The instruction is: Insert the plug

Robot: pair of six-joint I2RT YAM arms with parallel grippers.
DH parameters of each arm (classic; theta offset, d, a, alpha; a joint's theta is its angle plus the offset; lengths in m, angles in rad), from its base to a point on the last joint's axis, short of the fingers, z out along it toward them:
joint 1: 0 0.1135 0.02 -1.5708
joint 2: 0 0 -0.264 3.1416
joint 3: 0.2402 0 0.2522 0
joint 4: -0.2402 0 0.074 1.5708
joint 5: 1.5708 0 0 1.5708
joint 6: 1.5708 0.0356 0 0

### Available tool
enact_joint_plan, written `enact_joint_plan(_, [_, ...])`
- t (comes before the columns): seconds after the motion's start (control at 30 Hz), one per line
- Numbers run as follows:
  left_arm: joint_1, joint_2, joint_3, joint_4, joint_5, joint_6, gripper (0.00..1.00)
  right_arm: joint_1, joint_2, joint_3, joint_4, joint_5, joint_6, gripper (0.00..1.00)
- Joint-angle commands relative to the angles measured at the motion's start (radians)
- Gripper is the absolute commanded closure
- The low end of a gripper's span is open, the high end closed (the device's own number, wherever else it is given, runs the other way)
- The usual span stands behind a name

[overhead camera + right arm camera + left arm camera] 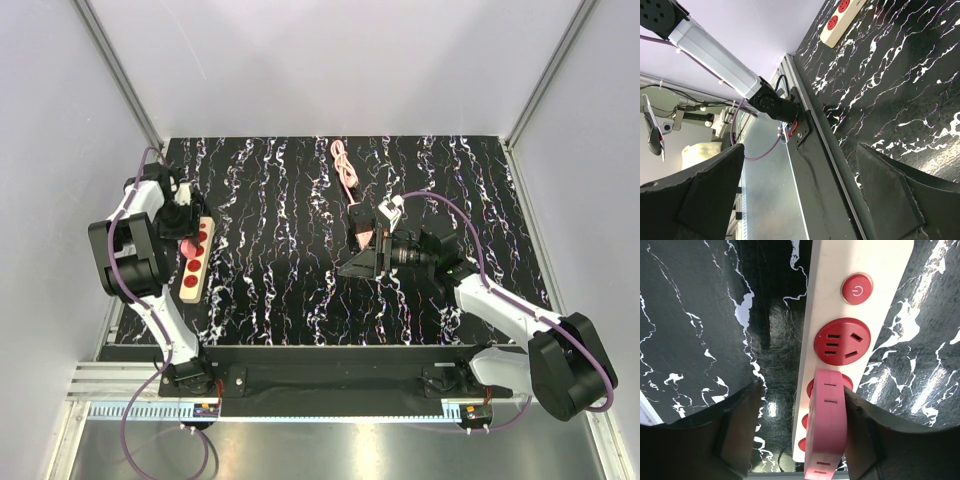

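the left gripper (804, 395) is hanging over the beige power strip (840, 270) at the left side of the bench (300, 300). its jaws are standing apart with the plug (826, 425) between them. one finger (867, 435) is sitting right at the plug's side, while the other finger (740, 435) is leaving a clear gap, so nothing is being clamped. the plug is standing on the strip, covering most of the second socket from the round red button (857, 288). whether it is fully seated i cannot tell. the only mark reading clearly is a white power symbol on that button. the first socket (842, 341) is lying uncovered. the right gripper (800, 200) is hovering over mid-bench, spread wide and holding nothing, near a coiled pink cord (345, 165).
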Motion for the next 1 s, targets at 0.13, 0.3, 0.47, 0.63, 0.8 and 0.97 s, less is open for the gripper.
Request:
enact_joint_plan(0.13, [-0.005, -0.036, 0.052, 0.041, 0.011, 0.002, 0.24, -0.003, -0.005, 0.006, 0.015, 0.002, -0.023, 0.00])
enact_joint_plan(0.3, [-0.010, -0.044, 0.090, 0.017, 0.031, -0.014, 0.01, -0.003, 0.007, 0.008, 0.007, 0.012, -0.036, 0.00])
enact_joint_plan(0.47, [-0.033, -0.073, 0.119, 0.009, 0.017, -0.040, 0.01, -0.003, 0.016, 0.020, -0.027, 0.031, -0.061, 0.00])
enact_joint_plan(0.63, [-0.085, -0.157, 0.205, 0.001, -0.083, -0.083, 0.01, -0.005, 0.041, 0.034, -0.063, 0.057, -0.089, 0.00])
enact_joint_plan(0.8, [-0.280, -0.300, 0.267, 0.021, -0.194, -0.087, 0.01, -0.003, 0.059, 0.078, -0.154, 0.158, -0.136, 0.00])
enact_joint_plan(0.97, [-0.485, -0.387, 0.279, 0.044, -0.065, -0.066, 0.01, -0.003, 0.082, 0.195, -0.407, 0.302, -0.175, 0.00])
